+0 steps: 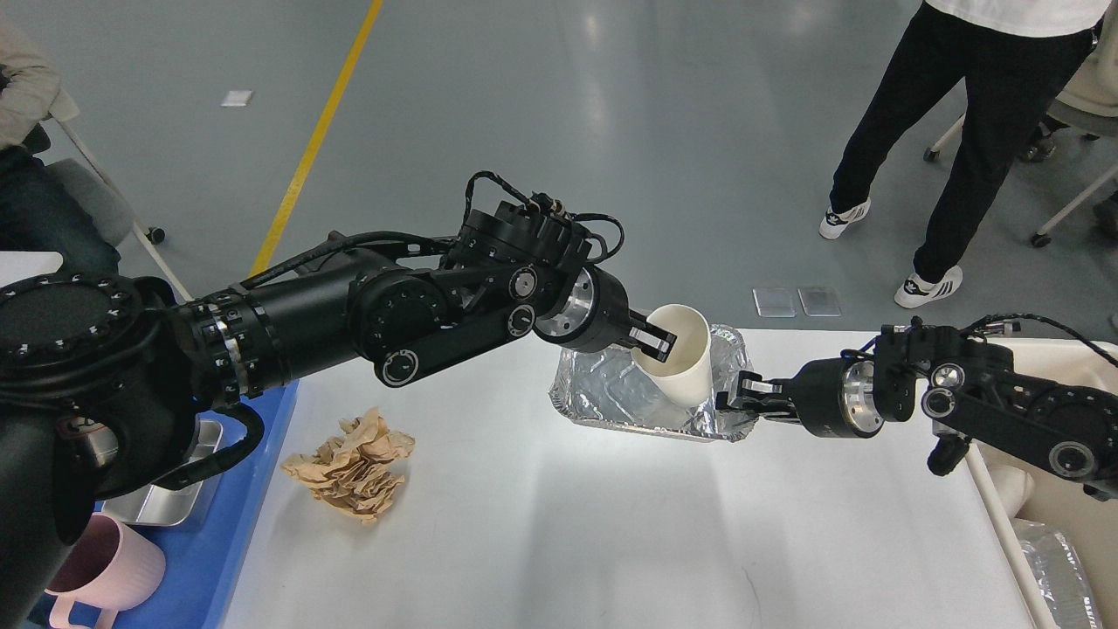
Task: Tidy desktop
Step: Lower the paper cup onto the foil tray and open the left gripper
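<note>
The tabletop (611, 524) is a wide white surface filling the lower centre of the head view, between a blue tray (253, 489) at its left edge and a cream bin (1048, 489) at its right edge. A foil tray (611, 393) sits on the far part of the tabletop. A white paper cup (686, 349) is tilted over this foil tray, its open mouth facing up and left. The left pincer (653, 342) grips the cup at the rim, one finger inside the mouth and one outside, closed on the cup wall. The right pincer (738, 393) is at the right edge of the foil tray, its fingers close together at the crumpled foil rim; whether they actually clamp the foil cannot be told. A crumpled brown paper wad (354, 467) lies on the tabletop near the left side, well apart from the foil tray. A pink mug (113, 568) and a metal dish (166, 498) rest on the blue tray.
</note>
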Robot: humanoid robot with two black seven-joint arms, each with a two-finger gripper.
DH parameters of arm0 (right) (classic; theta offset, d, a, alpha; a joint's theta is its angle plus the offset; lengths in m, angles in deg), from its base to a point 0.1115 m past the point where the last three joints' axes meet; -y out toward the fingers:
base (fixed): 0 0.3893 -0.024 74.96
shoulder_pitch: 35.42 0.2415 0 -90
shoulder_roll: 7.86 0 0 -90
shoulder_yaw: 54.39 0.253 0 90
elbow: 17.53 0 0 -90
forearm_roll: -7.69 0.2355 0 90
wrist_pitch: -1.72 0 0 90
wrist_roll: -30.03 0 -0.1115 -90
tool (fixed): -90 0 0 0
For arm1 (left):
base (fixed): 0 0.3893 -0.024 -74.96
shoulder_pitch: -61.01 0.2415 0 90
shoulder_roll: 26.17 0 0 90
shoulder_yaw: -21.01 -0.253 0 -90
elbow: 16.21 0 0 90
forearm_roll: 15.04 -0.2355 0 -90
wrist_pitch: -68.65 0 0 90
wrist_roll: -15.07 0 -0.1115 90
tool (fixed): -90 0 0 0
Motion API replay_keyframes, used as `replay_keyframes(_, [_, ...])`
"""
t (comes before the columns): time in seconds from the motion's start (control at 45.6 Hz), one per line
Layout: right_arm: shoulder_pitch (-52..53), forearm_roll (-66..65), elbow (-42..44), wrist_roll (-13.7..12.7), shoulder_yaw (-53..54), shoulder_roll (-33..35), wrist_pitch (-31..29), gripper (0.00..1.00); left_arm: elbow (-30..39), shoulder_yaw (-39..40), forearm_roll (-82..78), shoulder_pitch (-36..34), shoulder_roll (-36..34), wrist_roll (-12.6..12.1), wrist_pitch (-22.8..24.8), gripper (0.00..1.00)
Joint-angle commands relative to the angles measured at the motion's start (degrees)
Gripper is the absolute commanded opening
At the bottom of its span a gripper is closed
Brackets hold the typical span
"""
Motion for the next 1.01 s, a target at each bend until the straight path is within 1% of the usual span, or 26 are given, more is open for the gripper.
replay_keyframes(0.0, [0.0, 0.0, 0.0, 0.0, 0.0, 0.0, 0.0, 0.0, 0.0, 0.0, 0.0, 0.0, 0.0, 0.0, -0.1, 0.97])
replay_keyframes(0.46, [-0.1, 0.0, 0.0, 0.0, 0.0, 0.1, 0.0, 0.0, 0.0, -0.8, 0.0, 0.1, 0.0, 0.0, -0.5, 0.97])
replay_keyframes(0.635, [-0.1, 0.0, 0.0, 0.0, 0.0, 0.1, 0.1, 0.0, -0.1, -0.9, -0.1, 0.2, 0.2, -0.3, -0.9, 0.97])
replay_keyframes(0.767, [-0.1, 0.0, 0.0, 0.0, 0.1, 0.0, 0.1, 0.0, -0.4, -1.0, -0.1, 0.7, 0.4, -0.4, -3.6, 0.97])
replay_keyframes(0.898, [-0.1, 0.0, 0.0, 0.0, 0.1, -0.1, 0.1, 0.0, -0.4, -1.0, -0.1, 0.9, 0.6, -0.3, -4.4, 0.97])
replay_keyframes(0.986, [-0.1, 0.0, 0.0, 0.0, 0.1, 0.0, 0.1, 0.0, -1.6, -0.9, -0.1, 1.1, 0.7, -0.4, -6.1, 0.97])
